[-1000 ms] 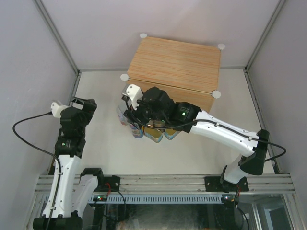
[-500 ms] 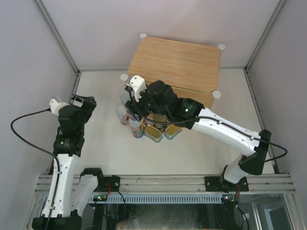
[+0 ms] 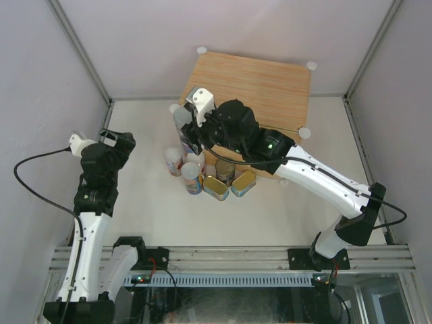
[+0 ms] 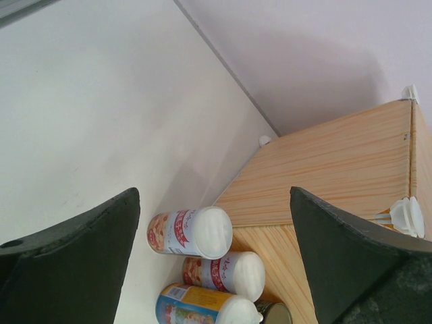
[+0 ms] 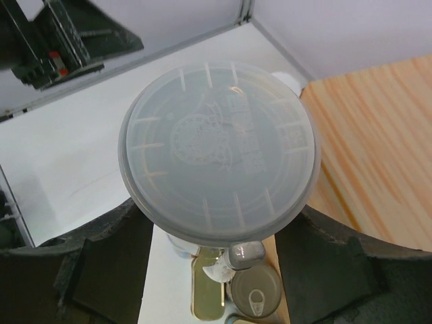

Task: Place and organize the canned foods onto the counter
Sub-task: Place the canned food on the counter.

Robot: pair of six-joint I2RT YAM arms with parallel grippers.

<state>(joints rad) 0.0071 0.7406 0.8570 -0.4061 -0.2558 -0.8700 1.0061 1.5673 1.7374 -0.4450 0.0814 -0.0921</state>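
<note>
Your R tool (image 3: pixel 191 128) is clamped on a clear-lidded can (image 5: pixel 219 152), held off the table at the wood bench's (image 3: pixel 250 84) front-left corner. L tool (image 4: pixel 214 202): fingers apart, empty. The other cans (image 3: pixel 192 177) cluster beside that corner.

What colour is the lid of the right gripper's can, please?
The can has a translucent whitish-grey lid; clearest in right wrist view.

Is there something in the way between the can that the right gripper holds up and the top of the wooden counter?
Nothing visible. The grey-lidded cylindrical can hangs at the near left corner of the light wood-grain box-shaped counter, whose visible top carries nothing; the right arm hides part of it.
</note>
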